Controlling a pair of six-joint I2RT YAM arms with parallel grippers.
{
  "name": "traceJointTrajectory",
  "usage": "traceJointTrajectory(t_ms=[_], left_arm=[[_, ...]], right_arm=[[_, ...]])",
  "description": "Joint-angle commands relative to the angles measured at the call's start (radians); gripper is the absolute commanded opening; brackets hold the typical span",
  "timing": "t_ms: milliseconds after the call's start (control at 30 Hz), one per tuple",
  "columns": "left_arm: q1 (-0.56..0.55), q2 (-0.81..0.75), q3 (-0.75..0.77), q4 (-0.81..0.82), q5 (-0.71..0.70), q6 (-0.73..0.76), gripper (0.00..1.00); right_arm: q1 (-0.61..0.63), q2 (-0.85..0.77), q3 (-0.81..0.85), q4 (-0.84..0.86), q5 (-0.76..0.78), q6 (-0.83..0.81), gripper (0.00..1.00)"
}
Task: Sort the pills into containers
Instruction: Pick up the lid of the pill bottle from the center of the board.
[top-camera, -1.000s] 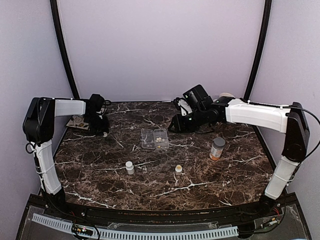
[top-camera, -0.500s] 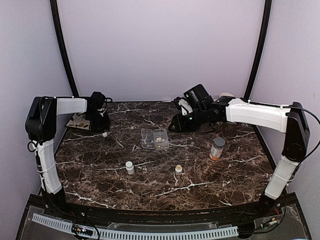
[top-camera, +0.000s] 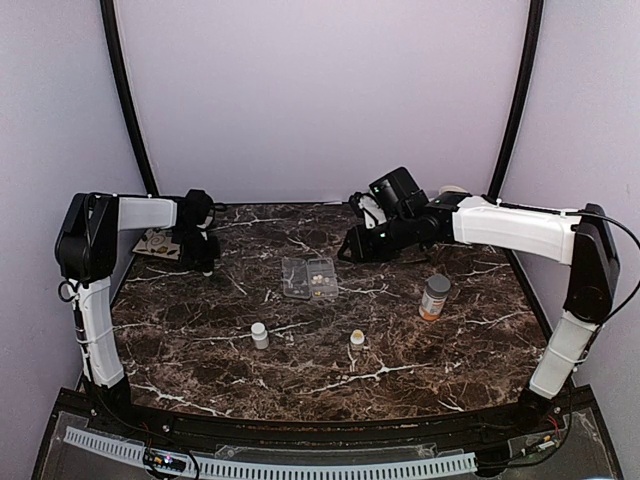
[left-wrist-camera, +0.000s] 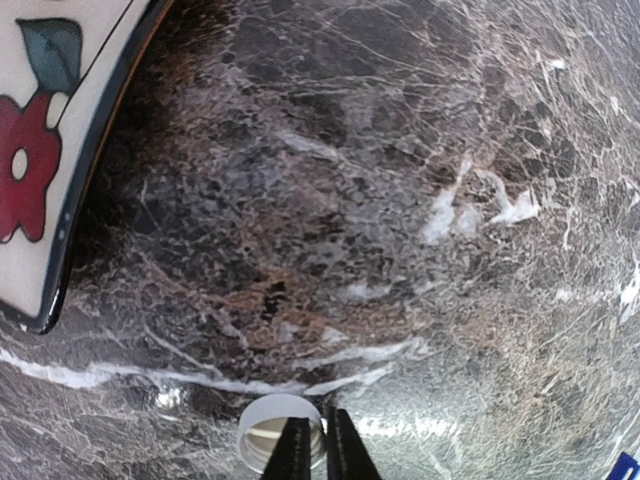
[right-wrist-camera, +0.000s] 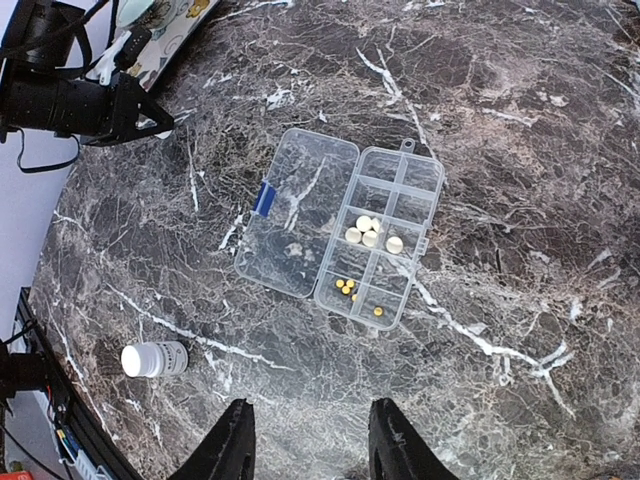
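One pill box (right-wrist-camera: 402, 188) holds five cream pills (right-wrist-camera: 370, 238); left of it your left gripper (left-wrist-camera: 317, 432) pinches one white cap (left-wrist-camera: 262, 432), your right gripper (right-wrist-camera: 312, 420) stands open

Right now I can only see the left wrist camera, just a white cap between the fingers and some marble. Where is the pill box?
Observer: The pill box sits in the middle of the table, to the right of the left gripper and its white cap. Its lid is folded open flat.
Operator: Are any pills in it?
Observer: Yes. The right wrist view shows cream pills around the middle of the box and tiny yellow ones nearer one end.
Operator: What's the other arm doing?
Observer: The right gripper hangs open above the table, holding nothing.
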Motion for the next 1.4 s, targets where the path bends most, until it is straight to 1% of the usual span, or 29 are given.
traceJointTrajectory(t_ms=[0, 133, 333, 467, 567, 600, 700, 767, 867, 933, 1033, 1167, 1267, 1333, 1367], left_arm=[[0.005, 0.011, 0.029, -0.046, -0.012, 0.02, 0.05], [0.006, 0.011, 0.02, -0.057, -0.01, 0.023, 0.0], [0.005, -0.015, 0.013, -0.043, 0.008, 0.033, 0.0], [0.006, -0.084, 0.001, 0.014, 0.101, 0.032, 0.0], [0.005, -0.159, -0.026, 0.111, 0.252, 0.029, 0.0], [0.005, -0.182, -0.042, 0.152, 0.331, 0.023, 0.0], [0.005, -0.239, -0.067, 0.274, 0.543, -0.024, 0.0], [0.001, -0.263, -0.069, 0.332, 0.649, -0.059, 0.0], [-0.01, -0.302, -0.082, 0.439, 0.806, -0.116, 0.0], [-0.031, -0.311, -0.085, 0.5, 0.898, -0.159, 0.0], [-0.076, -0.319, -0.1, 0.617, 0.997, -0.238, 0.0], [-0.148, -0.308, -0.141, 0.837, 1.119, -0.397, 0.0], [-0.196, -0.279, -0.157, 0.991, 1.173, -0.535, 0.0], [-0.223, -0.263, -0.161, 1.045, 1.186, -0.602, 0.0], [-0.232, -0.256, -0.167, 1.091, 1.196, -0.663, 0.0]], right_arm=[[-0.012, 0.015, 0.024, 0.047, -0.018, -0.01, 0.41], [-0.016, 0.02, 0.026, 0.049, -0.023, -0.013, 0.41], [-0.018, 0.024, 0.035, 0.043, -0.021, -0.017, 0.41], [-0.027, 0.012, 0.035, 0.046, -0.033, -0.019, 0.41], [-0.045, -0.02, -0.002, 0.119, -0.082, -0.001, 0.41], [-0.053, -0.035, -0.019, 0.154, -0.105, 0.007, 0.42], [-0.058, -0.089, -0.083, 0.272, -0.16, 0.024, 0.51], [-0.059, -0.131, -0.144, 0.367, -0.183, 0.037, 0.56], [-0.058, -0.195, -0.206, 0.465, -0.204, 0.048, 0.61], [-0.058, -0.226, -0.257, 0.541, -0.218, 0.062, 0.63], [-0.058, -0.265, -0.345, 0.679, -0.264, 0.106, 0.64], [-0.058, -0.275, -0.409, 0.827, -0.296, 0.168, 0.66], [-0.05, -0.275, -0.425, 0.868, -0.293, 0.172, 0.7], [-0.04, -0.276, -0.419, 0.837, -0.258, 0.127, 0.7], [-0.032, -0.275, -0.41, 0.807, -0.233, 0.092, 0.7]])
